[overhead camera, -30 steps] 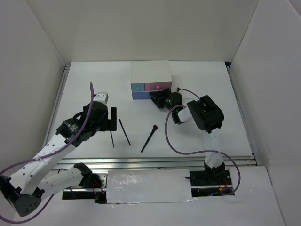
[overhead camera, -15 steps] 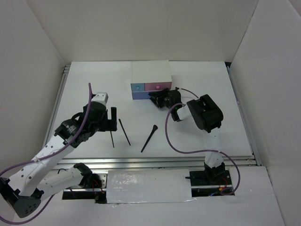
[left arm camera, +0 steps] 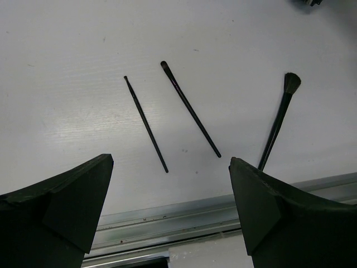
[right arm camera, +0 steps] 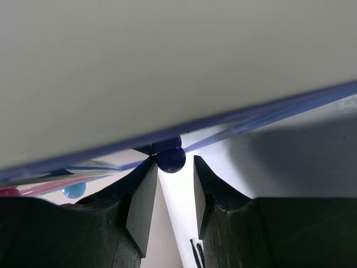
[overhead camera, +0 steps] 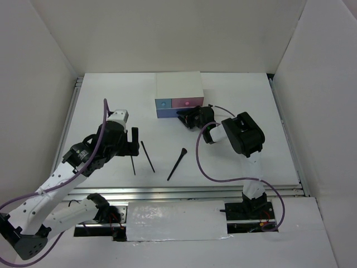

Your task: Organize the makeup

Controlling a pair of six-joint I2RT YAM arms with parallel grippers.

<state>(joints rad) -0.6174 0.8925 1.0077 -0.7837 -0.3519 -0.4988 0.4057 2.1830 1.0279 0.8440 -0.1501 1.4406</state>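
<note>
The makeup in view is two thin black pencils (overhead camera: 133, 164) (overhead camera: 148, 157) and a flared black brush (overhead camera: 177, 164), lying loose on the white table in front of the left arm. The left wrist view shows the same pencils (left arm camera: 146, 124) (left arm camera: 191, 109) and brush (left arm camera: 277, 124). My left gripper (overhead camera: 133, 144) (left arm camera: 170, 162) hovers wide open well above them, holding nothing. My right gripper (overhead camera: 183, 117) (right arm camera: 173, 162) is at the lower drawer front of the white box (overhead camera: 178, 86). Its jaws stand narrowly open around a dark blue knob (right arm camera: 170, 159); the left finger touches it and a gap shows on the right.
The box's upper front carries a blue drawer (overhead camera: 163, 104) and a pink drawer (overhead camera: 188, 102). A metal rail (left arm camera: 184, 209) runs along the near table edge just below the pencils. White walls enclose the table on three sides.
My right gripper has edged closer to the box front and its jaws have narrowed around the knob. The left arm has shifted only slightly; the pencils and brush have not moved.
</note>
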